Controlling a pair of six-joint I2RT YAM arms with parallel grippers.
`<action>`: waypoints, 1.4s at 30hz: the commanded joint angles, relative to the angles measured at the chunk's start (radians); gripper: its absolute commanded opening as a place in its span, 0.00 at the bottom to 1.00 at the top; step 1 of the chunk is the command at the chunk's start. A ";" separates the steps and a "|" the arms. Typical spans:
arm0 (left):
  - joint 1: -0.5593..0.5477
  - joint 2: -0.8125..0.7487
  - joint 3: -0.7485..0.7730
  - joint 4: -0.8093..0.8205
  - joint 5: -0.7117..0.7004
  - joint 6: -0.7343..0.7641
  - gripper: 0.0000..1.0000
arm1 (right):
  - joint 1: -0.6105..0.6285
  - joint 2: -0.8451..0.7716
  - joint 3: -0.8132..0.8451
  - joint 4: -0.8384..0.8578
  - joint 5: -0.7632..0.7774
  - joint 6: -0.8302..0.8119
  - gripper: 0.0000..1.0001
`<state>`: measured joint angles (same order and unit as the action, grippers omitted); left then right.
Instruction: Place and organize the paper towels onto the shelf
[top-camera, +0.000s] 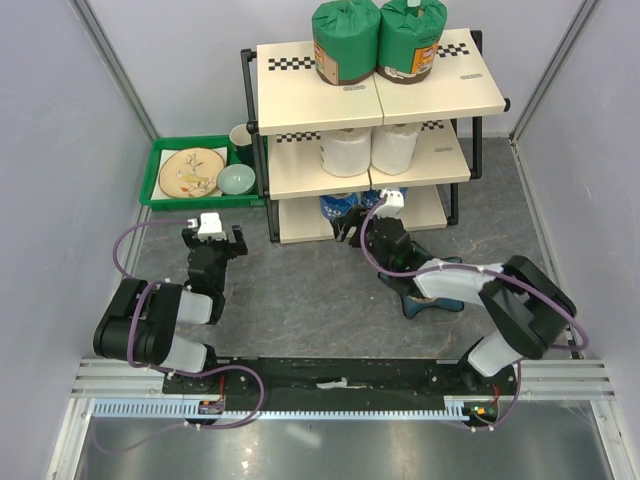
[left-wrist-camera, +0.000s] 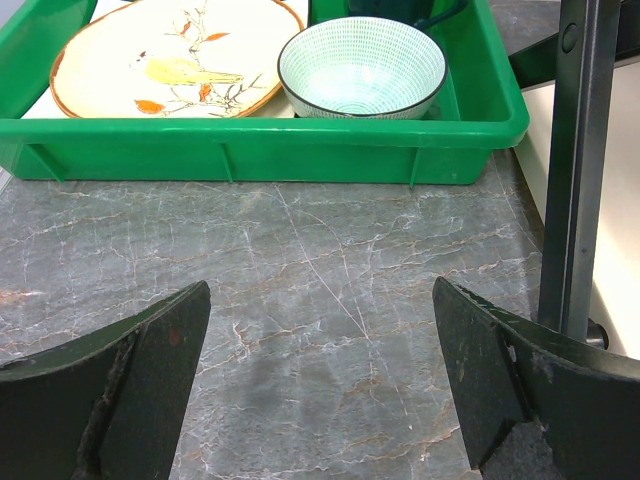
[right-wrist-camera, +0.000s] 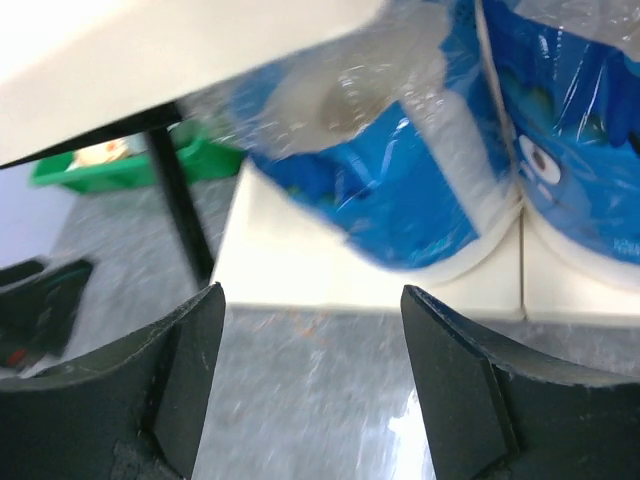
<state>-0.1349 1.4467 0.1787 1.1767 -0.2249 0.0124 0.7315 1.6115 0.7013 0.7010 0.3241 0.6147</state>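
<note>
The shelf (top-camera: 300, 95) holds two green-wrapped paper towels (top-camera: 345, 40) on its top board. Two plain white rolls (top-camera: 347, 150) stand on the middle board. Two blue-and-white rolls (top-camera: 338, 207) stand on the bottom board. In the right wrist view they show close up, one left (right-wrist-camera: 390, 190) and one right (right-wrist-camera: 580, 150), on the cream board (right-wrist-camera: 290, 270). My right gripper (top-camera: 360, 228) is open and empty just in front of that board, as its wrist view (right-wrist-camera: 315, 340) shows. My left gripper (top-camera: 214, 240) is open and empty over the floor (left-wrist-camera: 320, 330).
A green tray (top-camera: 160, 195) with a plate (left-wrist-camera: 170, 55) and a bowl (left-wrist-camera: 360, 70) sits left of the shelf, just ahead of my left gripper. A black shelf leg (left-wrist-camera: 575, 170) stands at that gripper's right. A blue star-shaped dish (top-camera: 425, 300) lies under my right arm.
</note>
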 joint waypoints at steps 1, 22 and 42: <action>0.004 0.001 0.016 0.041 0.006 0.009 0.99 | 0.014 -0.165 -0.043 -0.108 -0.123 0.020 0.79; 0.008 0.003 0.022 0.028 0.007 0.006 0.99 | 0.051 -0.783 -0.657 -0.264 0.012 0.086 0.85; 0.012 0.001 0.021 0.029 0.015 0.003 0.99 | 0.051 -0.886 -0.796 -0.158 0.004 0.114 0.88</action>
<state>-0.1284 1.4467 0.1791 1.1759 -0.2222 0.0124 0.7826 0.7582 0.0547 0.4976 0.3122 0.7147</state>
